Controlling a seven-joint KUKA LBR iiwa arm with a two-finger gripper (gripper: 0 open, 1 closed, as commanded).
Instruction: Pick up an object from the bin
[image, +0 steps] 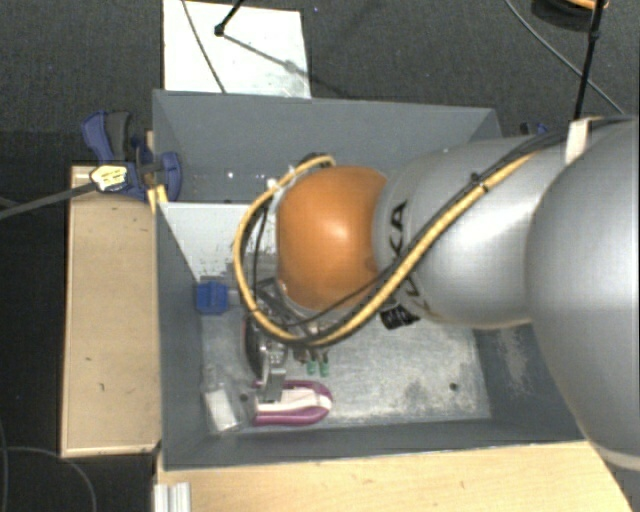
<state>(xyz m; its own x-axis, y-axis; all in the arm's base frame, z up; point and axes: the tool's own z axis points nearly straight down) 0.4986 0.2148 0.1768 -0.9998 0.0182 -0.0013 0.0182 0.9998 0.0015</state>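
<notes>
Three loose things on the bin (330, 140) floor, one of each. Small blue block (211, 297) by the left wall. Pale flat piece (220, 408) in the front-left corner. Purple-and-white oblong thing (295, 405) just beside it, along the front wall. Gripper (268, 385) low over its left end; how far open, cannot tell.

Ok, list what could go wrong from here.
1. The gripper is down at the left end of the purple-and-white object, not over its middle. Lifted from there, it might tip or slip out.
2. That object lies near the bin's front wall, so a push could jam it there.
3. A small pale piece lies just to the left and might get nudged or caught.
</notes>
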